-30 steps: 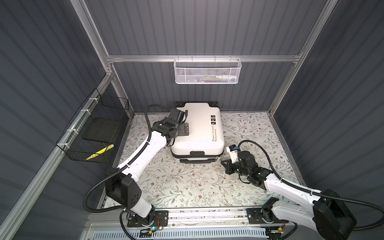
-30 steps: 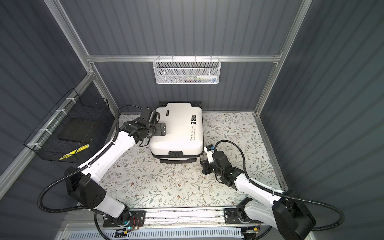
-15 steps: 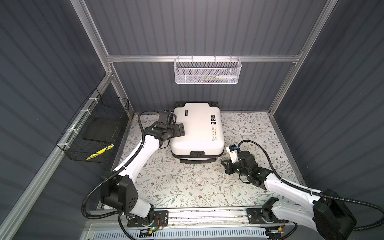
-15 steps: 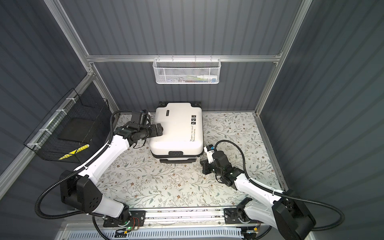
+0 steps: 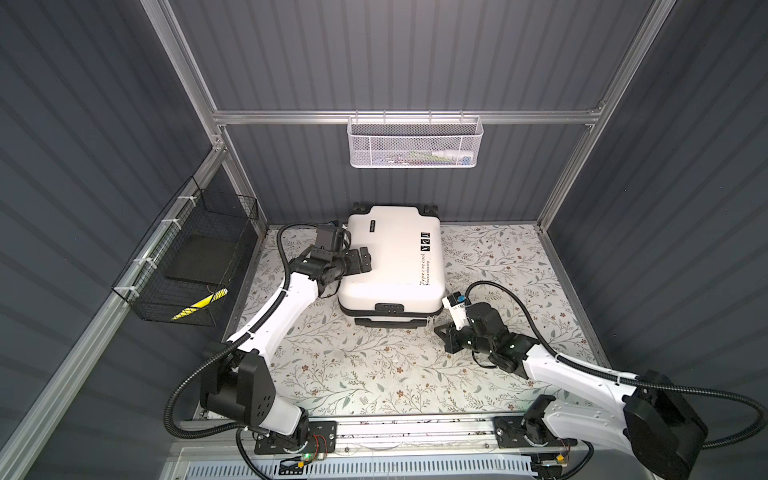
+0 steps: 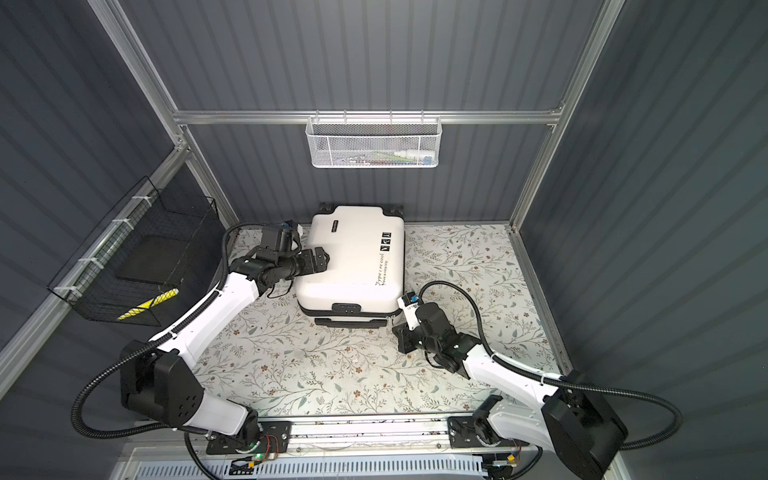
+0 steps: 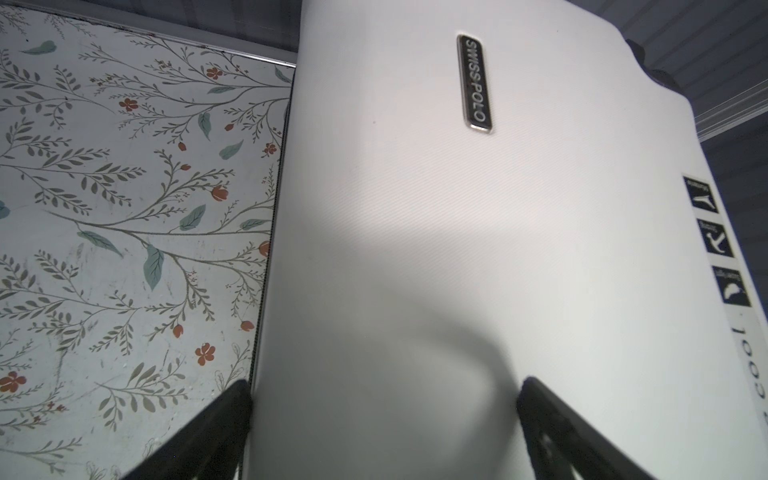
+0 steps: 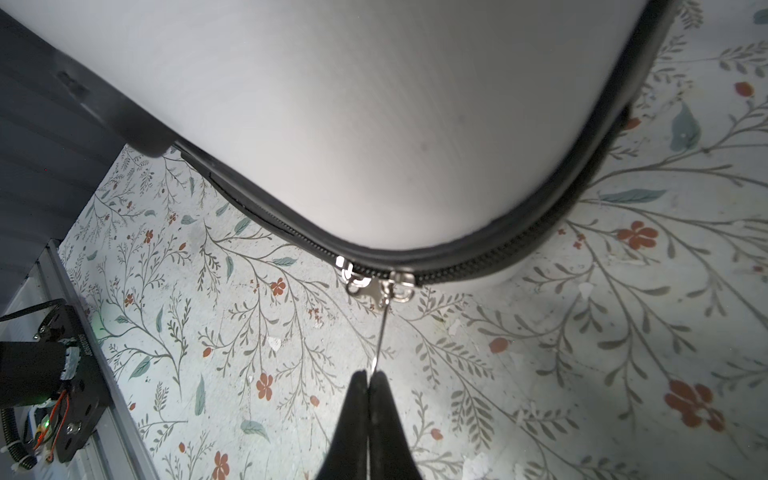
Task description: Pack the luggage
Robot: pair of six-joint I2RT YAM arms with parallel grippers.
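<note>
Mia: Where is the small white hard-shell suitcase (image 5: 390, 253)?

Sam: It lies flat at the back of the flowery table top (image 5: 374, 374), lid up, close to the grey back wall (image 5: 490, 195).

Mia: What is the left gripper (image 7: 382, 395) doing?

Sam: Its two black fingers stand wide apart and hold nothing. One is over the white lid, and one is just past the side edge. I cannot tell if they touch.

Mia: And the right gripper (image 8: 369, 378)?

Sam: It is pinched tight on a thin silver wire (image 8: 382, 328). The wire hooks onto two shiny zipper sliders (image 8: 376, 282) at a front corner of the suitcase.

Mia: So which step is it?

Sam: I think it is the zipping step. The sliders sit side by side on the black zipper (image 8: 519, 245). I cannot tell how much is zipped.

Mia: What comes next?

Sam: I think the right gripper will open and let go of the wire. The wire is thin and could slip out. The left gripper could press the lid so the suitcase does not slide.
</note>
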